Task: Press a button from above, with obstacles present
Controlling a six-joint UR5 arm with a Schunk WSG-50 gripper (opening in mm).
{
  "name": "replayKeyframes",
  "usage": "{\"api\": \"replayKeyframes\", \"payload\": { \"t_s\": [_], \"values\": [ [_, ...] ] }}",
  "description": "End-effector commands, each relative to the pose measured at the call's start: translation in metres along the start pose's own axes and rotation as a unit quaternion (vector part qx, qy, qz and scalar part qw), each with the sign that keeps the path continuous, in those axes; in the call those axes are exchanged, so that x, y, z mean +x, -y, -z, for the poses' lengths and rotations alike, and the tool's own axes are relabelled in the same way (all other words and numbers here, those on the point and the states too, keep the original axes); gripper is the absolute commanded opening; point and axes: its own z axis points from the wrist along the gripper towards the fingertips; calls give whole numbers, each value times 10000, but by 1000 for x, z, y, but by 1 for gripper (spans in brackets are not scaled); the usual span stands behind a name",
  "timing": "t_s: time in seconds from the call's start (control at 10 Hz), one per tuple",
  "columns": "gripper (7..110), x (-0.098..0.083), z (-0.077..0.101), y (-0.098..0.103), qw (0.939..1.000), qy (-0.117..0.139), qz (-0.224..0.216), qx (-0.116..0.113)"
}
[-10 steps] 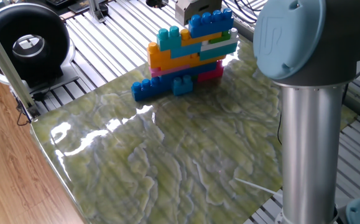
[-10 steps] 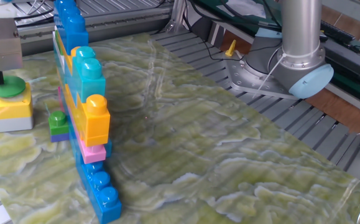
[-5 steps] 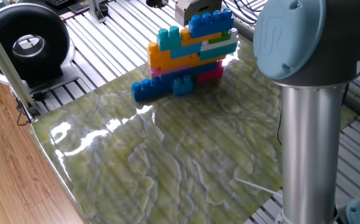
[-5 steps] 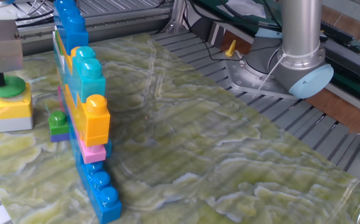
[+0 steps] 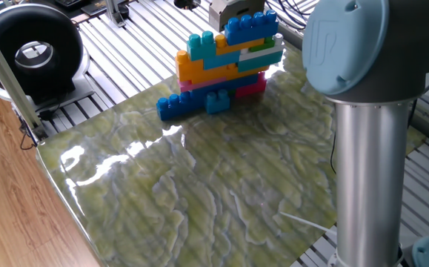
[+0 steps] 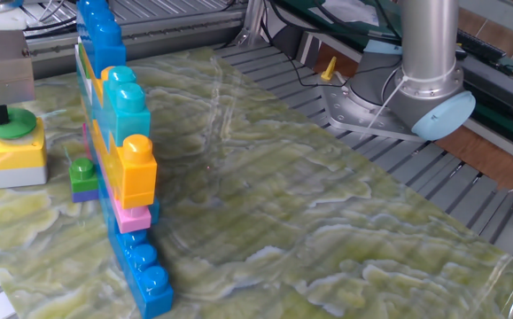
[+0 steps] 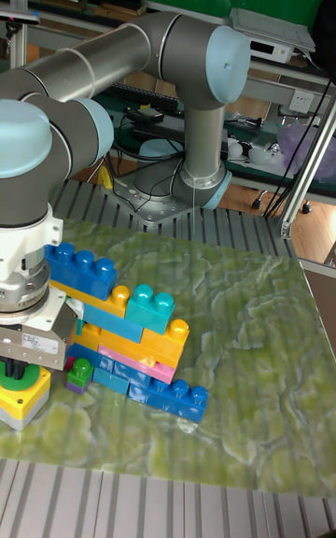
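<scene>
The button is a green disc on a yellow and grey box at the mat's far left; it also shows as the button. My gripper hangs straight above it, and its black fingertips form one narrow stub resting on the disc, shut. The obstacles are a stacked brick wall just right of the button, with a low blue base row. From the opposite side the obstacles hide the button, and only the gripper's grey body rises behind them.
A small green and purple brick sits between the button box and the wall. A cyan brick stands before the base row. The arm's column fills the right foreground. A black round device lies beyond the mat's left edge.
The gripper has stayed still over the last second. The wall and loose bricks have not moved.
</scene>
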Motion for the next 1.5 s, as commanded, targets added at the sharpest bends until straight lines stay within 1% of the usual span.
{"api": "replayKeyframes", "payload": {
  "t_s": [0.0, 1.4],
  "values": [
    [7, 0, 0, -1, 10000, 11, -32, -56],
    [7, 2, -3, -2, 10000, -21, -39, -67]
  ]
}}
